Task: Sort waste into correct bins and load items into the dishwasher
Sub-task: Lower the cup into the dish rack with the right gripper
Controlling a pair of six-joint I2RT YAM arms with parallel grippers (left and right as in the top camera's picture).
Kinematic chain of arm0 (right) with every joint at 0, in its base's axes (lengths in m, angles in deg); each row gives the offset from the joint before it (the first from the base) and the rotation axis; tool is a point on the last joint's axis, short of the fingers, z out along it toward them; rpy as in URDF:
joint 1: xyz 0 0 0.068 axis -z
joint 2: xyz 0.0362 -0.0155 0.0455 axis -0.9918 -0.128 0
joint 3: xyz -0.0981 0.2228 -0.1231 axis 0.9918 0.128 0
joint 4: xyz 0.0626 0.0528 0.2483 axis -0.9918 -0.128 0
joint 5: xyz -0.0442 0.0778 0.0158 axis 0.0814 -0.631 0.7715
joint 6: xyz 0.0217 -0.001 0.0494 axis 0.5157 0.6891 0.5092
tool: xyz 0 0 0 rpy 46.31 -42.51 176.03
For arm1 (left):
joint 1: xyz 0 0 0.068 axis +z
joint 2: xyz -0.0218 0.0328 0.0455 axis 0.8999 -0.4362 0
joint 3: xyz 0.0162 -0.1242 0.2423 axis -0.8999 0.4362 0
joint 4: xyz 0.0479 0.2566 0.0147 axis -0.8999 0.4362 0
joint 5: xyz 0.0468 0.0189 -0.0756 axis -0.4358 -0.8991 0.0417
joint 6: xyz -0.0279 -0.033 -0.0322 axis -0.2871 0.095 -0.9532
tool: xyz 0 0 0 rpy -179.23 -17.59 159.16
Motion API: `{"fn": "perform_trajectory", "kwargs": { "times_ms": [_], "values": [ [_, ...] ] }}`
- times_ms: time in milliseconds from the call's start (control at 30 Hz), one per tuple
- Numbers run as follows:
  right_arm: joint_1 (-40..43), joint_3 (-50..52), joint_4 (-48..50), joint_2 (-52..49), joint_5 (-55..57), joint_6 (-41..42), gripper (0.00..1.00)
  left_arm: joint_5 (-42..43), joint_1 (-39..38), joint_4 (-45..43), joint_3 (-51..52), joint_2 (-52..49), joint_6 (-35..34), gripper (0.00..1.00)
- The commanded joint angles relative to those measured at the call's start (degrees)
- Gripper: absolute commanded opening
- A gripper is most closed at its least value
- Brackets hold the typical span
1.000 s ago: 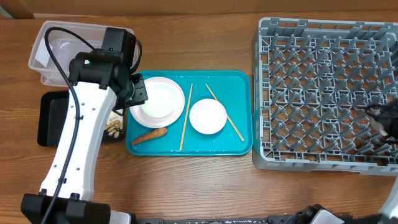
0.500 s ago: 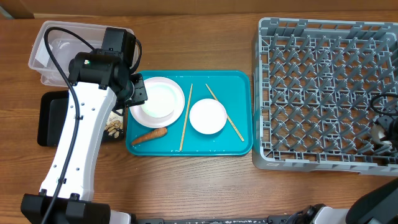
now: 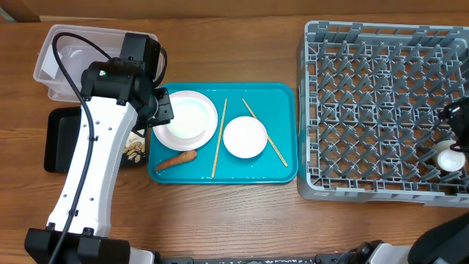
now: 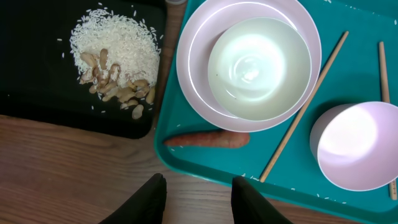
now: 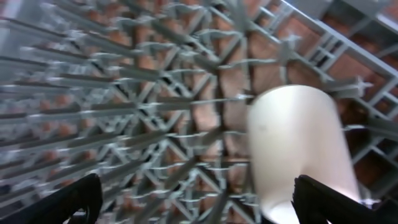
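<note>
Wood table (image 3: 220,220) bears grey rack (image 3: 381,73); left tool (image 4: 199,186) and right tool (image 5: 196,186) gape empty.

Free pegs cover most of the dish rack (image 3: 366,103); only the small white cup (image 3: 448,158) occupies its right edge. On the teal tray (image 3: 282,103), two chopsticks (image 3: 218,139) flank the smaller bowl (image 3: 245,137), and the left arm (image 3: 99,161) overhangs the black tray (image 3: 58,139).
</note>
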Motion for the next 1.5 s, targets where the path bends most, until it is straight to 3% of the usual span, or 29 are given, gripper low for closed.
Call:
{"fn": "perform_trajectory", "kwargs": {
  "times_ms": [0,67,133,167,200,267,300,333,1100,1400,1467],
  "values": [
    [-0.1,-3.1,-2.3,4.5,-3.8,0.0,1.0,-1.1,0.2,0.1,-0.5,0.2,-0.6,0.38],
    [-0.1,-3.1,-5.3,5.6,-1.3,0.1,0.99,-1.1,0.2,0.1,-0.5,0.2,-0.6,0.38],
    [-0.1,-3.0,-8.4,5.7,2.7,0.1,0.87,-1.1,0.2,0.1,-0.5,0.2,-0.6,0.38],
    [-0.1,-2.6,-9.0,5.6,4.3,0.1,0.77,-1.1,0.2,0.1,-0.5,0.2,-0.6,0.38],
    [-0.1,-1.9,-9.2,5.6,5.6,0.1,0.58,-1.1,0.2,0.1,-0.5,0.2,-0.6,0.38],
    [-0.1,-0.7,-9.0,5.2,7.0,0.1,0.31,-1.2,0.2,0.1,-0.5,0.2,-0.6,0.38],
    [-0.1,0.0,-8.7,4.9,7.3,0.2,0.2,-1.2,0.2,0.1,-0.5,0.2,-0.6,0.38],
    [-0.1,0.8,-8.1,4.6,7.2,0.3,0.18,-1.2,0.2,0.1,-0.5,0.2,-0.6,0.38],
    [0.0,4.7,-6.3,0.1,15.7,6.4,0.09,-1.2,0.2,0.2,-0.5,0.2,-0.6,0.38],
    [0.0,6.3,2.2,-0.1,17.4,6.3,0.1,-1.2,0.2,0.3,-0.5,0.2,-0.6,0.38],
    [0.0,6.3,4.7,-0.2,18.9,6.3,0.14,-1.2,0.2,0.4,-0.5,0.2,-0.6,0.38]
  ]
}}
